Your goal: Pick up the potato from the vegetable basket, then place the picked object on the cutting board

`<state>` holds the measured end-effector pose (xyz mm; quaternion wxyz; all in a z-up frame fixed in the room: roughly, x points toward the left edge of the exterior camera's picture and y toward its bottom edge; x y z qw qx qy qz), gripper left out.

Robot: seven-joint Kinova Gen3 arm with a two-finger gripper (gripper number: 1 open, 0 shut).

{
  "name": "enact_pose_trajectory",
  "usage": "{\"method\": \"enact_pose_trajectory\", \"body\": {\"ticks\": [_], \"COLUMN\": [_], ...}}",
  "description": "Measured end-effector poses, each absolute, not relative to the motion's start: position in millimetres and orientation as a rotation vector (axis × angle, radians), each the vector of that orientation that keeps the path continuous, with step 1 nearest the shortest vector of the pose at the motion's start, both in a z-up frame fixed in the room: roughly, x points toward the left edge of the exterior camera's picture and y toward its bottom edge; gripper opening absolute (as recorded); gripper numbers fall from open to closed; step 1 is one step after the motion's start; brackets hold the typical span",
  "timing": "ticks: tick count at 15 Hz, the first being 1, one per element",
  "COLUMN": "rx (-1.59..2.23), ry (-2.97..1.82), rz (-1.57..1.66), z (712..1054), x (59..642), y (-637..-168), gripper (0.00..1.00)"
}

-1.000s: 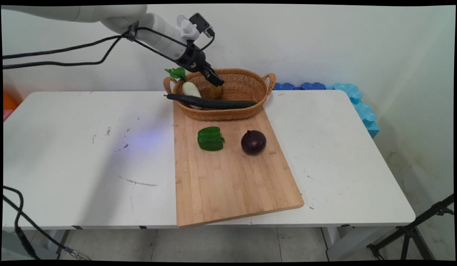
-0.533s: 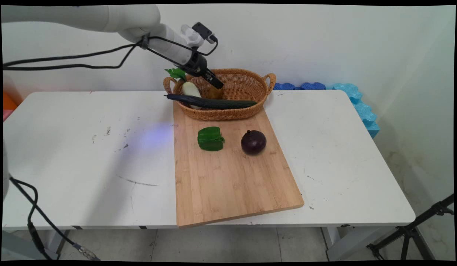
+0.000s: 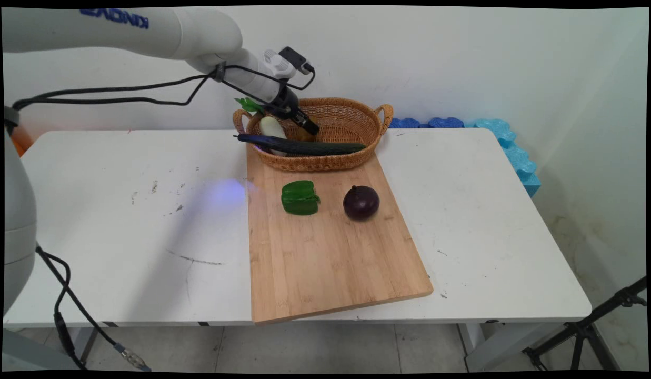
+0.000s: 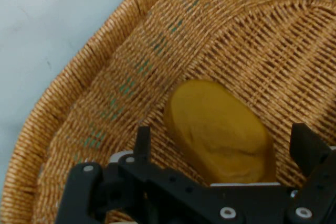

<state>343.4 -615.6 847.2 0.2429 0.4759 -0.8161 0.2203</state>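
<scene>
On the white surface, against the wall, a wicker basket takes the gripper, whose fingers stand wide apart either side of a yellow-brown potato (not gripping it). A cucumber lies across the basket's front, beside a white radish.

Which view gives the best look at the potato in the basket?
The hand view: the potato fills the middle, lying on the basket weave between the open claw fingers. The main view shows only a sliver of it behind the claw.
</scene>
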Motion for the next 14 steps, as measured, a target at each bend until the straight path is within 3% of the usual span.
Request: {"method": "enact_pose_trajectory", "body": {"ticks": [6,7,14], "rx": [1.331,1.334,1.316], "ry": [-2.231,-2.231,-2.235], "rz": [0.584,0.581,0.574], "z": [834.1,832.5,831.8], "x": [338.8,337.8,330.7], "y": [-620.3,-620.7,-623.2], "gripper": [1.0,0.0,0.0]}}
